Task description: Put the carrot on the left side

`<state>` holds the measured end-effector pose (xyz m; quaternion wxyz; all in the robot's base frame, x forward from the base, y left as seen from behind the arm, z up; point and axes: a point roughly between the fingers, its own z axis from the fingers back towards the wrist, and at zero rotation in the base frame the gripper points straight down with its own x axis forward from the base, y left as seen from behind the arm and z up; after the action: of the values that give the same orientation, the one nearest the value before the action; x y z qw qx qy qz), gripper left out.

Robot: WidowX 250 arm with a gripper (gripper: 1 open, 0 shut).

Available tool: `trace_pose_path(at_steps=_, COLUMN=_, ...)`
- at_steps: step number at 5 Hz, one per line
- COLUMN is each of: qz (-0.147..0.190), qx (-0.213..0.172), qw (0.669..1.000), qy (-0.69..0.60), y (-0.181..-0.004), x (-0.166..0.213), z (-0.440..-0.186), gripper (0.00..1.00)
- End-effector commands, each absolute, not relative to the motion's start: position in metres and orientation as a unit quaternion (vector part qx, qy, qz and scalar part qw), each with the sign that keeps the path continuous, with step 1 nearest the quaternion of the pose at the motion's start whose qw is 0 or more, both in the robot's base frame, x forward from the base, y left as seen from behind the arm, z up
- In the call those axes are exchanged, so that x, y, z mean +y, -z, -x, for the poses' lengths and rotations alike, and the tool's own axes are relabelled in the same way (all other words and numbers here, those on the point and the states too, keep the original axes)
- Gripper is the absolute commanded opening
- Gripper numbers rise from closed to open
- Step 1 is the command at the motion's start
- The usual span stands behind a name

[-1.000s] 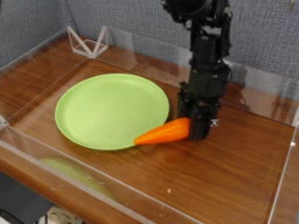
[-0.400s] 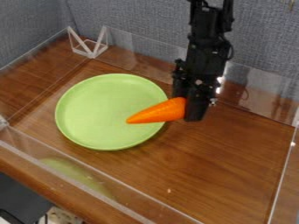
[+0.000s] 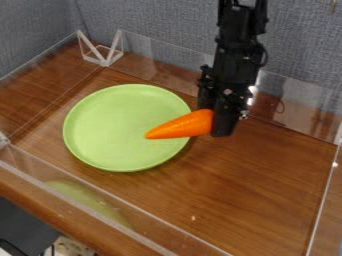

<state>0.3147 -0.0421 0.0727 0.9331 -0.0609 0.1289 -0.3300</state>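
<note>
Wood table (image 3: 254, 190): end effector (image 3: 223, 122) grips carrot (image 3: 181, 126) over plate (image 3: 114, 125).

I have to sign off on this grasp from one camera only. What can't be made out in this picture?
- Carrot stem end: hidden behind the gripper, so where the fingers meet it is not visible.
- Gap between carrot and plate: the tip overlaps the plate in this view; height above it cannot be judged.
- Upper arm: cut off by the top edge.
- White wire stand at the back: too small to identify.

Smooth plastic carrot (image 3: 181, 126), matt lime-green plate (image 3: 114, 125), glossy wooden tabletop (image 3: 254, 185), clear acrylic walls (image 3: 174, 52)
</note>
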Motion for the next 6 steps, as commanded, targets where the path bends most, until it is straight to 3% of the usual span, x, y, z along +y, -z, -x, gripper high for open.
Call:
trace_pose_path(at_steps=1, qz=0.048, qx=0.083, qw=0.937, qy=0.335, y=-0.0983, x=-0.0420, z=-0.3243, gripper=0.00)
trace_pose_path(at_steps=6, qz=0.046, qx=0.087, qw=0.938, qy=0.331, y=-0.0935, x=-0.0357, z=-0.3277, gripper=0.00)
